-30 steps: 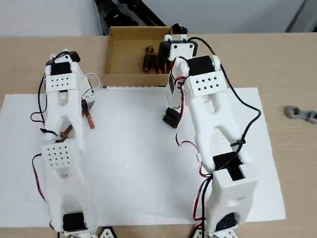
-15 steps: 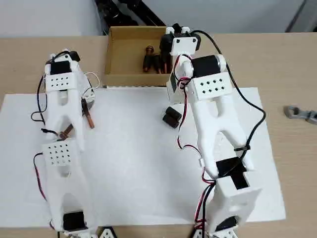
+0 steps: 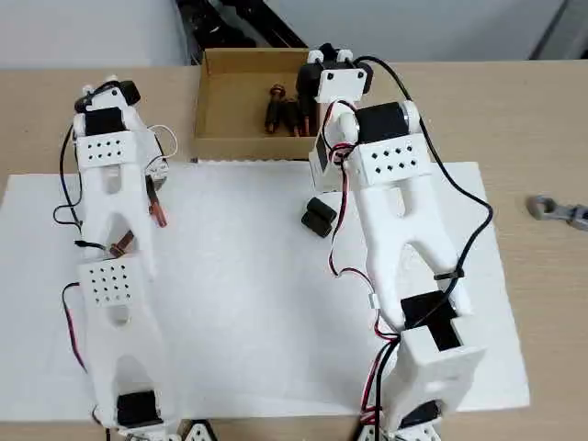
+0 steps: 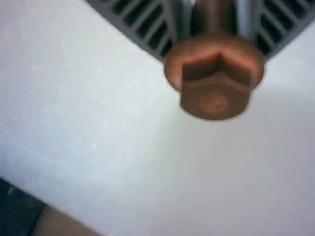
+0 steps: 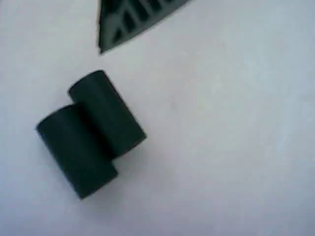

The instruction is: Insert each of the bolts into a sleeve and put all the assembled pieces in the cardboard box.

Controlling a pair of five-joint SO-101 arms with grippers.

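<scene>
My left gripper (image 3: pixel 156 200) is shut on a copper bolt (image 3: pixel 159 214), held just above the white sheet at the left; in the left wrist view the bolt's hex head (image 4: pixel 214 83) sticks out between the jaws. A second copper bolt (image 3: pixel 122 246) lies on the sheet under that arm. Two black sleeves (image 3: pixel 318 217) lie side by side, touching, near the sheet's middle; they show close up in the right wrist view as well (image 5: pixel 91 130). My right gripper (image 3: pixel 322 165) hangs just behind them, near the cardboard box (image 3: pixel 220 138), which holds several assembled pieces (image 3: pixel 285 108).
The white sheet (image 3: pixel 248 303) covers most of the wooden table. A metal wrench (image 3: pixel 556 209) lies on the bare wood at the far right. Dark equipment stands behind the box.
My left gripper has carried the bolt a little back and to the left. The right arm shifted slightly right a second ago and has stayed still since. The sleeves have not moved.
</scene>
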